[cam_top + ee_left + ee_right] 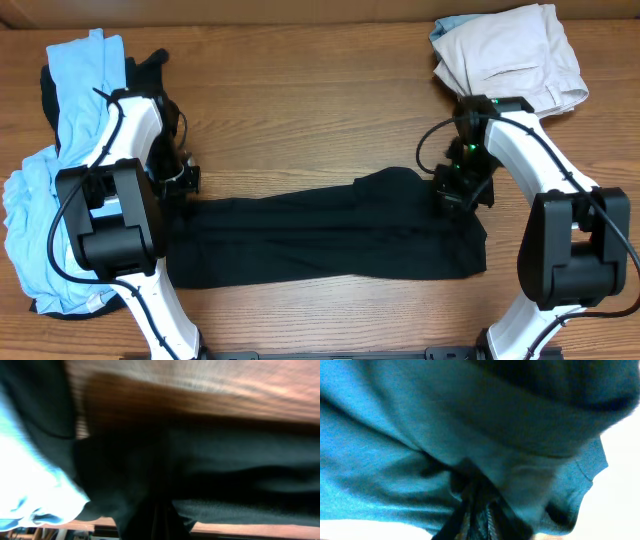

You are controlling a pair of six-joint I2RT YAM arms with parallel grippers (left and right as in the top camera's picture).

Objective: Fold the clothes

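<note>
My left end effector [183, 183] is clenched on one end of the black T-shirt [330, 235], the cloth bunching into its fingers. My right end effector [458, 190] grasps the far upper edge, with folds running into its fingers too. The shirt lies as a long band on the counter [300, 110], spread between the two and reaching nearer to me than either. The light blue shirt [75, 90] is heaped just outside my left end effector. The beige trousers [515, 50] lie beyond my right one.

Wrist views blurred, partly overexposed
</note>
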